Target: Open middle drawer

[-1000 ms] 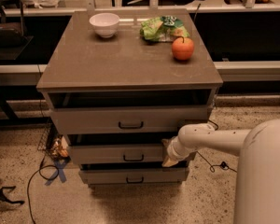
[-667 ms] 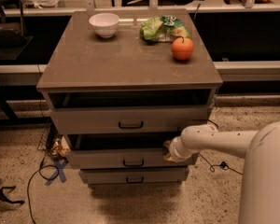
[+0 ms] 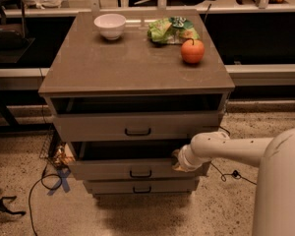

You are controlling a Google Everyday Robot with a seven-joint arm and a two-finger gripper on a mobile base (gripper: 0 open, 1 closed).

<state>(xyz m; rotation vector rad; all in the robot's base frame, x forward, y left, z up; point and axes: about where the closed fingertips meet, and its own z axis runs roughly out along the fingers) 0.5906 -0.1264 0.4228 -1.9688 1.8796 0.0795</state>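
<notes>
Middle drawer (image 3: 103, 169) sits in the cabinet under the counter (image 3: 118, 68), between the taller top drawer (image 3: 98, 127) and the narrow bottom drawer (image 3: 113, 186).

Change vs a second ago: its front has come forward and sits lower in view. The small black handle (image 3: 140, 173) moved with it, and the dark gap above the front has widened. The front now sticks out clearly past the bottom drawer's front.

Read: the pull is working and the drawer is partly open, probably with travel left. This is not a handle pull; nothing is on the handle.

Hand (image 3: 179, 160) is at the right end of the drawer's top edge, apparently hooked just behind the front panel, and has come out with it. White arm (image 3: 226, 145) runs right to the robot body (image 3: 285, 181). The hand's fingers are apart; cannot tell whether they are clamped on the panel, since its tip is buried in the dark opening.

Hidden / unclear:
- Drawer interior is plain black, so contents and depth of opening are unreadable.
- Right corner of the front is covered by the wrist.
- Robot body is cut off at the right and bottom edges.
- Top drawer also shows a dark slot above its front, unchanged.
- White bowl (image 3: 110, 25), green bag (image 3: 171, 29) and orange fruit (image 3: 192, 51) on the counter have not shifted.
- Clutter by the drawer's left corner, near the blue tape (image 3: 61, 180), is not identifiable.
</notes>
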